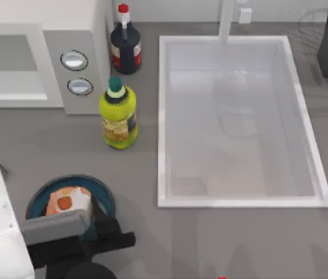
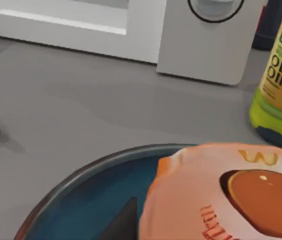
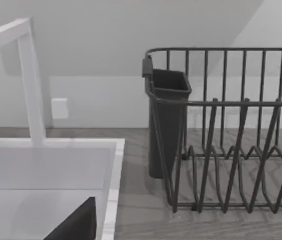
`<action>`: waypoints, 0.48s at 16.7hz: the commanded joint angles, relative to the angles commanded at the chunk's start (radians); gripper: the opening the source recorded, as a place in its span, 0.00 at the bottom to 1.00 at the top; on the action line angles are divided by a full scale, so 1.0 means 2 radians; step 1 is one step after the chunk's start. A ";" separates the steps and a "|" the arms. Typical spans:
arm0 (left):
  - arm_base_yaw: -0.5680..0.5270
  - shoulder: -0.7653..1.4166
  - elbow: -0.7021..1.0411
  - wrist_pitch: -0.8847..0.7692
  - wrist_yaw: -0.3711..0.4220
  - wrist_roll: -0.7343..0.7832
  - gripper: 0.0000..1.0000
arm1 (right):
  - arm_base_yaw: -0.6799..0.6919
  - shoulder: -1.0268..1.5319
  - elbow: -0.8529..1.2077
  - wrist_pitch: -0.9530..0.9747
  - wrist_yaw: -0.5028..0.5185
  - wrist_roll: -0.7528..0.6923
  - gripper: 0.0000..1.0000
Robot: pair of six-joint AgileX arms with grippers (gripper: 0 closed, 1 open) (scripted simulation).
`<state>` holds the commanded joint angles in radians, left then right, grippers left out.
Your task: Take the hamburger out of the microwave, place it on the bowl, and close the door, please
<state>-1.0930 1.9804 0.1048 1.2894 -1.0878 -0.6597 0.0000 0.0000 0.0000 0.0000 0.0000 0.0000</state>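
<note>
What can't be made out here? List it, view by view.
- Top view: the left gripper covers part of the bowl beside the hamburger; its fingers' grip cannot be judged.
- Top view: the microwave is cut by the left edge, hiding the door's position.
- Left wrist view: the olive oil bottle is cut off by the right edge.

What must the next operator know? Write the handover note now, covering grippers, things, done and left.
Left gripper: low over the round blue bowl with the reddish-brown rim, at the table's front left, right beside the hamburger.
Right gripper: parked by the white rectangular sink, idle.
Small pale hamburger with the orange-red spot: out of the large white microwave, lying in the bowl.
Done: hamburger fetched and brought to the bowl.
Left: back the left gripper away. These views do not settle whether the microwave is shut, so check it and close it if open.
</note>
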 joint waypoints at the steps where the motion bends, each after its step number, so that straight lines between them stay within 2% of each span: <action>1: 0.007 0.008 -0.002 0.015 0.006 0.011 0.00 | 0.000 0.000 0.000 0.000 0.000 0.000 1.00; 7: 0.014 0.019 -0.005 0.031 0.014 0.023 0.00 | 0.000 0.000 0.000 0.000 0.000 0.000 1.00; 8: 0.014 0.019 -0.005 0.031 0.014 0.023 0.08 | 0.000 0.000 0.000 0.000 0.000 0.000 1.00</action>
<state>-1.0644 2.0174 0.0956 1.3517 -1.0601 -0.6147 0.0000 0.0000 0.0000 0.0000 0.0000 0.0000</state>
